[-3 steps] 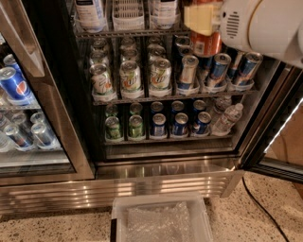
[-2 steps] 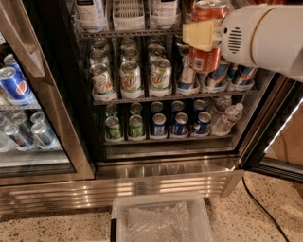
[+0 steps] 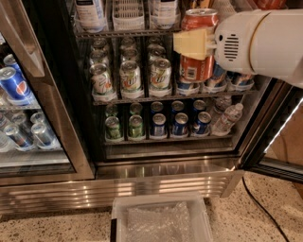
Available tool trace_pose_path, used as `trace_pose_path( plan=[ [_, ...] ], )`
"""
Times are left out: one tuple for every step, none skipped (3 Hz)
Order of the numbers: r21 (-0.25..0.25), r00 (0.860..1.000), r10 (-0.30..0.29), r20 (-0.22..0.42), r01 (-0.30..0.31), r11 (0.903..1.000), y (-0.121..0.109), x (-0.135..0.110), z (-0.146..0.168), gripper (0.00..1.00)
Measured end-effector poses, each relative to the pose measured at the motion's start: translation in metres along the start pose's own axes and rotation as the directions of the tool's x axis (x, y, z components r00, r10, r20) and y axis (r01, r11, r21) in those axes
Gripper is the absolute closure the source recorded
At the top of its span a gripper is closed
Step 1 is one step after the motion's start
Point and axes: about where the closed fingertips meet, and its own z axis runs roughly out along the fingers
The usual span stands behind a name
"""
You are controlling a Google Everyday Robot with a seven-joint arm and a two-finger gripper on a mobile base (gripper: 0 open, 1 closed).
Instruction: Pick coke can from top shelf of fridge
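My gripper [image 3: 195,43], on the white arm coming in from the upper right, is shut on the red coke can [image 3: 196,71]. A yellow finger pad [image 3: 189,42] lies across the can's front. The can is upright and hangs in front of the open fridge [image 3: 161,172], its top level with the top shelf [image 3: 123,33] and its body in front of the can rack below. The top shelf is a dark wire rack holding bottle bottoms [image 3: 90,12] and a white lane tray [image 3: 128,12].
Green-and-white 7up cans [image 3: 130,75] fill the left part of the rack below the top shelf. Blue cans [image 3: 180,123] and water bottles [image 3: 227,118] stand lower. Pepsi cans [image 3: 14,85] sit behind the left glass door. A clear bin [image 3: 161,220] and black cable [image 3: 265,208] lie on the floor.
The gripper has moved down and a little left with the coke can in it, and the arm now covers more of the upper right.
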Motion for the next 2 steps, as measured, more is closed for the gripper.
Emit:
trace_pose_path(
  plan=[
    [-0.037,1.0,0.011,-0.02,-0.012,0.9992,0.013,0.012,0.007,1.0],
    [-0.112,0.999,0.043,-0.028,-0.046,0.9926,0.033,0.028,0.011,1.0]
  ],
)
